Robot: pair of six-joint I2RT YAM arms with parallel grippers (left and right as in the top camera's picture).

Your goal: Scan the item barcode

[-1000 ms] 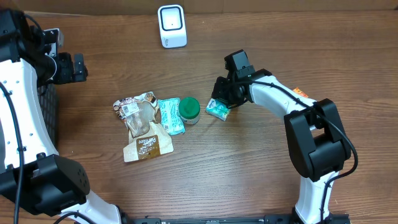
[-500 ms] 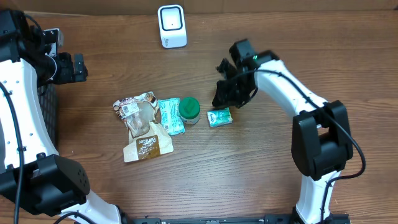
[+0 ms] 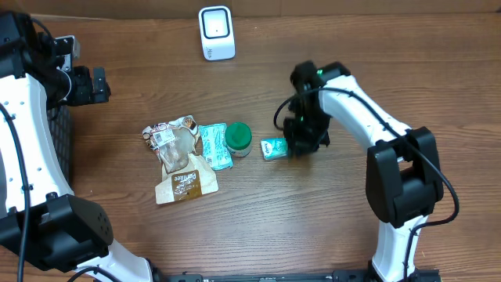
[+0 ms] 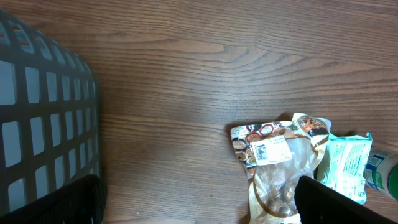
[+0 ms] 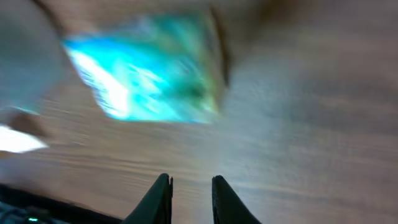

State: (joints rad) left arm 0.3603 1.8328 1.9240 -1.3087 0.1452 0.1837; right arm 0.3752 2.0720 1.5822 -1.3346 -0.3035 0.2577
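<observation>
A small teal packet (image 3: pixel 273 148) lies flat on the wooden table, just right of a green-lidded jar (image 3: pixel 238 139). My right gripper (image 3: pixel 297 144) hangs close beside the packet's right edge. In the right wrist view the packet (image 5: pixel 146 74) is a blur ahead of the right gripper (image 5: pixel 189 182), whose jaws stand a narrow gap apart over bare wood, with nothing between them. A white scanner (image 3: pixel 216 33) stands at the back. My left gripper (image 3: pixel 94 84) is wide open at the far left, holding nothing.
A clear brown snack bag (image 3: pixel 174 145), a brown packet (image 3: pixel 184 184) and a longer teal pouch (image 3: pixel 214 146) lie left of the jar. A black mesh basket (image 4: pixel 43 118) sits at the left edge. The snack bag (image 4: pixel 277 162) also shows below the left gripper (image 4: pixel 205 211).
My right arm has swung from the small packet's back side round to its right. The packet has shifted slightly toward the front and now lies flat. The left arm is unmoved.
</observation>
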